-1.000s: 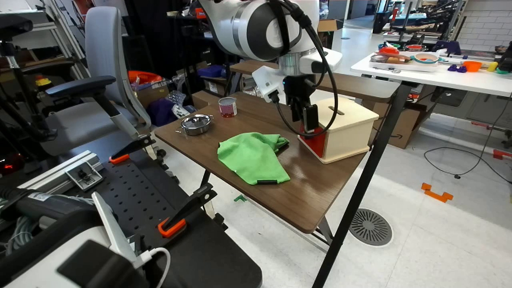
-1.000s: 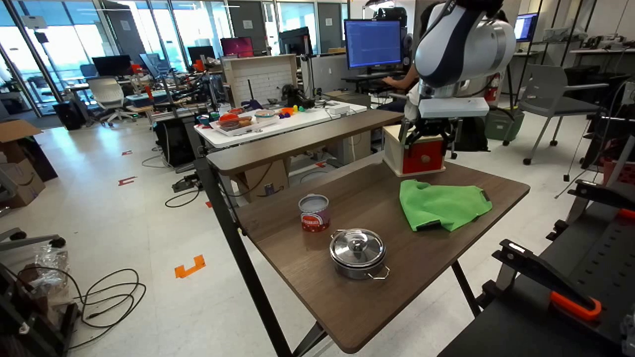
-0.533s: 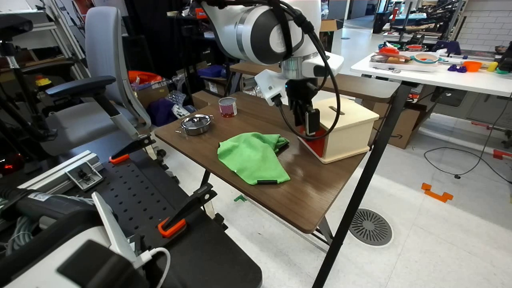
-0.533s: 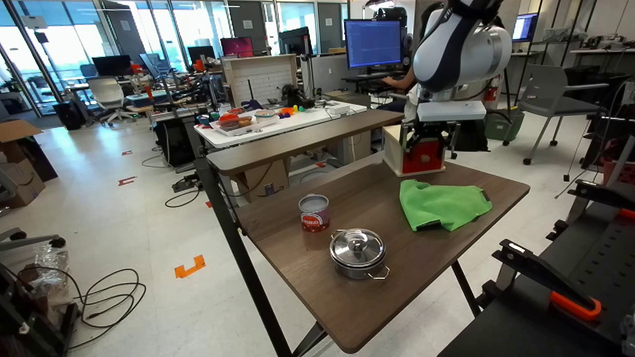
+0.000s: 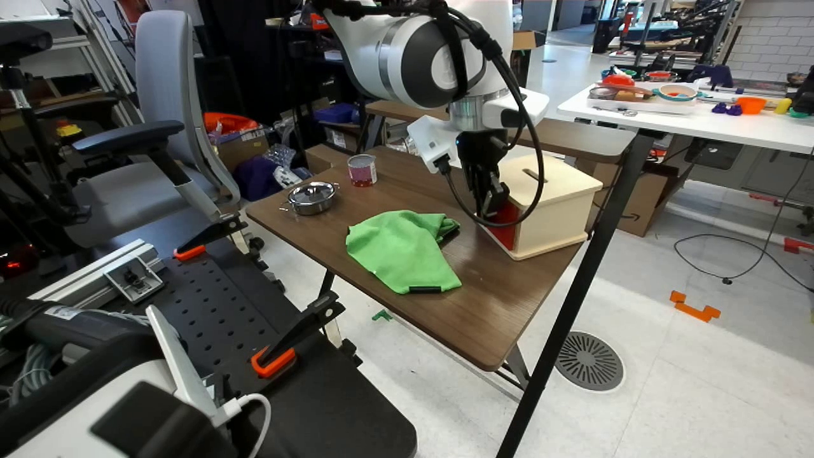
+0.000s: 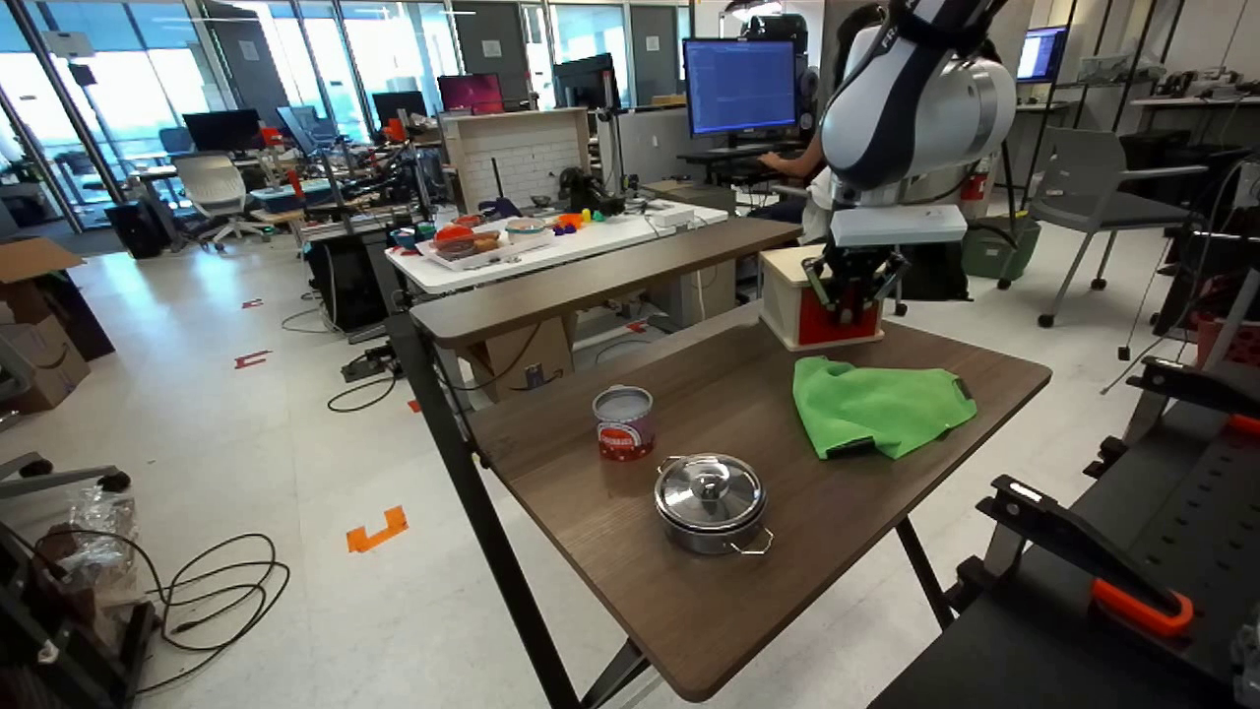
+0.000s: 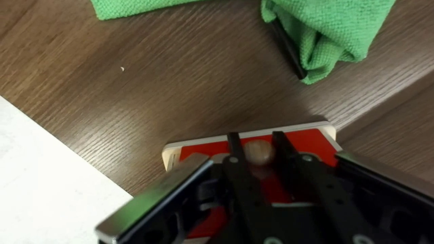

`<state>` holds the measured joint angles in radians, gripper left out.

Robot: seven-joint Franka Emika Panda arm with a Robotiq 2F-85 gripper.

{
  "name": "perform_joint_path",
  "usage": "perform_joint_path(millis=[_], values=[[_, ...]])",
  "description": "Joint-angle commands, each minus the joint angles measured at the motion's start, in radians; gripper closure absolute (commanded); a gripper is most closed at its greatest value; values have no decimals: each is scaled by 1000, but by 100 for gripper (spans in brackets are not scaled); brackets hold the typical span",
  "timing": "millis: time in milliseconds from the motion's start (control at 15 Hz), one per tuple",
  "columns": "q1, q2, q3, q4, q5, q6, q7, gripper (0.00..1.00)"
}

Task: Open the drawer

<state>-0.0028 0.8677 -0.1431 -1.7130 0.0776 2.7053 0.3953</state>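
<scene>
In an exterior view, a lidded pot [image 5: 311, 198], a can [image 5: 362, 171] and a green cloth [image 5: 404, 251] rest on the brown table [image 5: 496, 312]. Farther right, the gripper [image 7: 257, 140] pinches the wooden knob [image 7: 259, 153] of the red-fronted drawer [image 5: 506, 237], which sits inside the pale wooden box [image 5: 552, 219].

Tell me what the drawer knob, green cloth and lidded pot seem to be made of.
Drawer knob: probably wood, smooth-looking; grain-like streaks.
Green cloth: soft textile, perhaps microfibre; nubby texture up close.
Lidded pot: likely stainless steel, polished; bright mirror-like reflections.
</scene>
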Motion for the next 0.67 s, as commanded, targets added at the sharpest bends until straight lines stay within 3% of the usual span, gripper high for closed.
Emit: perform_joint_path(millis=[0,600], values=[[19,22,-24,35,5,-18,5,93],[77,-10,-72,-43,-21,-42,20,93]])
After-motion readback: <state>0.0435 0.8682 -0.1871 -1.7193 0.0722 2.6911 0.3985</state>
